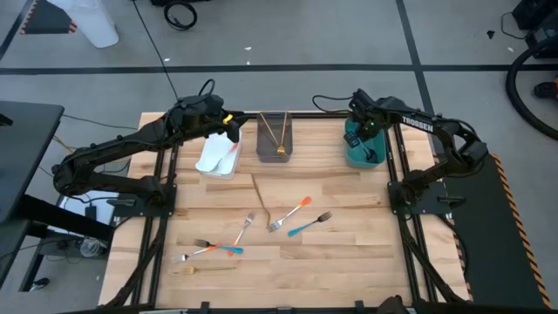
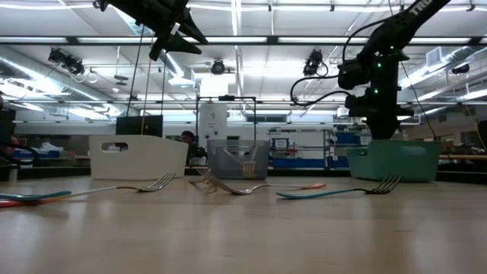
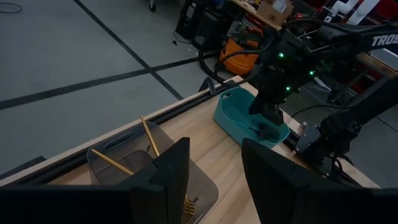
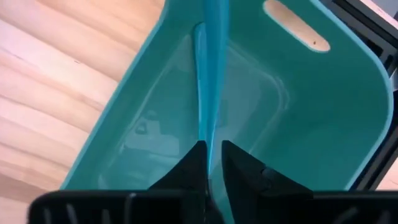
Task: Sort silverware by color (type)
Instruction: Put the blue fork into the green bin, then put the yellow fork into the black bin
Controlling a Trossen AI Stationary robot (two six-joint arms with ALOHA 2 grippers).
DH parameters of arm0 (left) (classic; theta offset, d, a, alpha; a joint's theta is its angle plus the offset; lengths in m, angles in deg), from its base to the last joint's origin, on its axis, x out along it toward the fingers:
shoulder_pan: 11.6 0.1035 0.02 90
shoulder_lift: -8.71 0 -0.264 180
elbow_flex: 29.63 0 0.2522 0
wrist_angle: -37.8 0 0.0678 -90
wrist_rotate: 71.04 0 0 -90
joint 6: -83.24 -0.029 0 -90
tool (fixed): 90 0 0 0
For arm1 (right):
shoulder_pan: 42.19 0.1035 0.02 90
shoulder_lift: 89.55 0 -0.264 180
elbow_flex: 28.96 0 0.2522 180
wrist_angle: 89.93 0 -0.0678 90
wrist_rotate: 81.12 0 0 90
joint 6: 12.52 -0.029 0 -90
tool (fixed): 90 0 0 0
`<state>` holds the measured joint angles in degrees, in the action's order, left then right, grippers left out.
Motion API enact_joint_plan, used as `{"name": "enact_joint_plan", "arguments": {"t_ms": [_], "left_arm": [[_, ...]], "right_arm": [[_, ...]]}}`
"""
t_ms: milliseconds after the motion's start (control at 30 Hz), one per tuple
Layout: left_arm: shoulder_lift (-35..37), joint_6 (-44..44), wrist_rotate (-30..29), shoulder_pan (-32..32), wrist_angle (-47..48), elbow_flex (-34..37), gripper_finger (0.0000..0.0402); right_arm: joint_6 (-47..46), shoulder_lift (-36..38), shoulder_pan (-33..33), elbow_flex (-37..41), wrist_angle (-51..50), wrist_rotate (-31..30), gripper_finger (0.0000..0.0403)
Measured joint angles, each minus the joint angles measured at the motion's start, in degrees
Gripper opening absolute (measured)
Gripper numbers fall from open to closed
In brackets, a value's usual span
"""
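The right claw (image 4: 211, 155) hangs over the teal bin (image 4: 323, 118) at the back right of the worktop (image 1: 349, 262). A blue-handled utensil (image 4: 210, 74) sits in the narrow gap between its two fingers and points down into the bin; the fingers lie close along the handle, but whether they press on it or have just let go cannot be told.

The left claw (image 3: 214, 171) is raised above the white bin (image 1: 218, 157) at the back left, its fingers spread with nothing between them.

Between those two bins stands a grey bin (image 1: 274, 137) with gold forks (image 1: 279, 135) inside; something orange (image 1: 232, 149) lies in the white bin.

On the open boards nearer the front, an orange-handled fork (image 1: 290, 214) and a blue-handled fork (image 1: 309, 224) lie just beside each other in the middle. A third fork (image 1: 243, 232) lies slanted to their left, its handle end meeting two more forks (image 1: 205, 249) with orange and blue handles. A gold fork (image 1: 205, 269) lies nearest the front edge.
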<state>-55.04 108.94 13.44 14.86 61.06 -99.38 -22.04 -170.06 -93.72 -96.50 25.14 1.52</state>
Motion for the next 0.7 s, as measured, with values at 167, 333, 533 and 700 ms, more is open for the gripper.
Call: {"name": "enact_joint_plan", "arguments": {"t_ms": [167,333,533,700], "left_arm": [[0.0,0.0,0.0,0.0,0.0,0.0,0.0156],[0.0,0.0,0.0,0.0,0.2,0.0,0.0156],[0.0,-0.8,0.7,0.0,0.2,0.0,0.0156],[0.0,-0.9,0.8,0.0,0.2,0.0,0.0156]], "right_arm": [[0.1,0.0,-0.7,0.0,0.0,4.3,0.0095],[-0.7,0.0,-0.4,-0.4,-0.2,7.3,0.0104],[-1.4,0.0,1.6,-3.8,-0.7,7.6,0.0101],[-3.2,0.0,4.4,-6.0,-0.2,9.7,0.01]]}}
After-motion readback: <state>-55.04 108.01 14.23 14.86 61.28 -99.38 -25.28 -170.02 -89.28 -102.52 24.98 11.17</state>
